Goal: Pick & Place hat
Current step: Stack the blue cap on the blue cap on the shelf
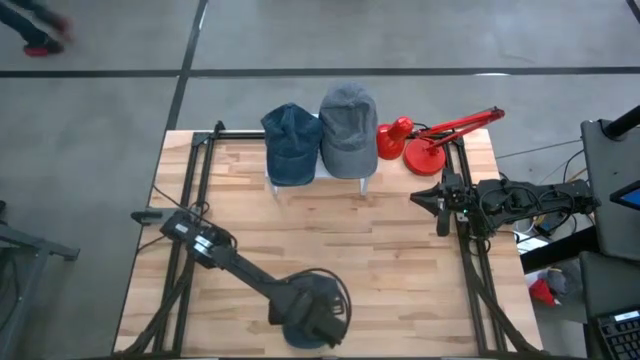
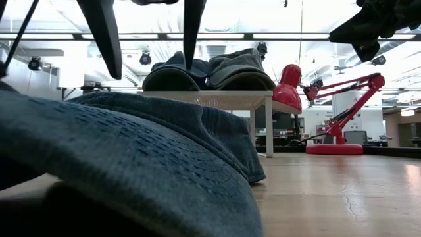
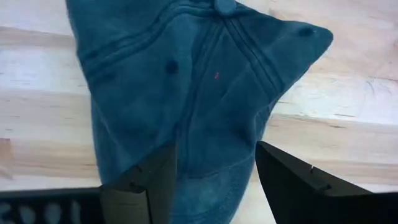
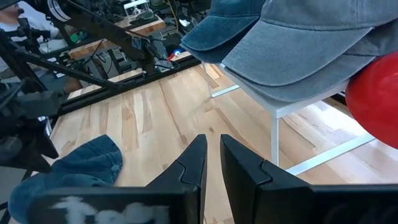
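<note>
1. The wooden surface [image 1: 330, 250] carries everything, with black rails along its left and right sides.
2. The left arm reaches toward the near edge, and its gripper [image 3: 214, 180] sits low over a dark teal hat [image 3: 199, 81] lying there.
3. That hat is soft brushed cloth with stitched seams running up to a button on top, small eyelets and a stitched brim; it lies flat on the surface at the near edge, slightly left of centre.
4. The left jaws stand about half open above the hat, with no cloth between them yet.
5. A small white stand [image 1: 365, 178] at the far edge holds two more hats side by side: a blue one [image 1: 290, 140] and a grey one [image 1: 348, 125].
6. A red lamp [image 1: 425, 140] stands just right of the stand.
7. The right gripper [image 4: 211, 165] waits above the right side, its jaws nearly closed on nothing.
</note>
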